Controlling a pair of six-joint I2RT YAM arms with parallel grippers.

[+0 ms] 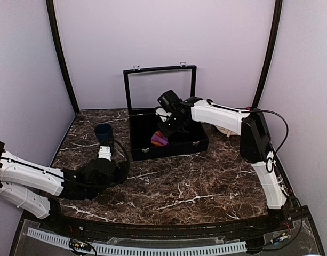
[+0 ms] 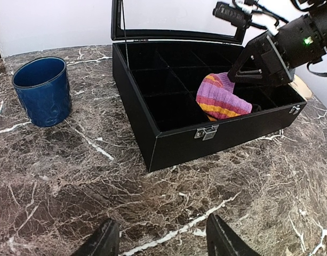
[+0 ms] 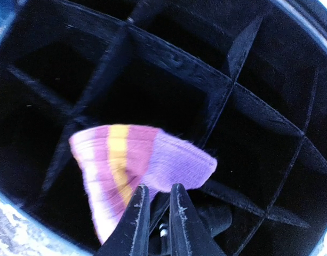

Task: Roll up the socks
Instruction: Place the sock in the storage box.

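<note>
The right gripper (image 3: 158, 188) was closing at the edge of the pink-purple, orange-banded fabric sock (image 3: 126, 160) inside the black divided box (image 2: 168, 144). The left gripper (image 2: 160, 234) stood open and empty. A thin edge grip would risk the fabric slipping or snagging on a divider.

White-shelled arms (image 1: 222, 116), black joints (image 1: 254, 137), looping black cables (image 1: 285, 130), dark tapered fingers (image 3: 137, 218).

One marble table (image 1: 206, 181) carries two arms, the left arm (image 1: 32, 178) and the right arm (image 1: 216, 116). There are two grippers, the left gripper (image 2: 160, 240) and the right gripper (image 3: 158, 191). One black box (image 2: 152, 138) has one lid (image 1: 160, 68) and two front latches, a near latch (image 2: 207, 132) and a far latch (image 2: 295, 110). There is one blue cup (image 2: 41, 90). One striped sock roll (image 2: 222, 98) is in sight; whether it is one sock or two cannot be told. The box's compartments are partly hidden, so they cannot be counted.
</note>
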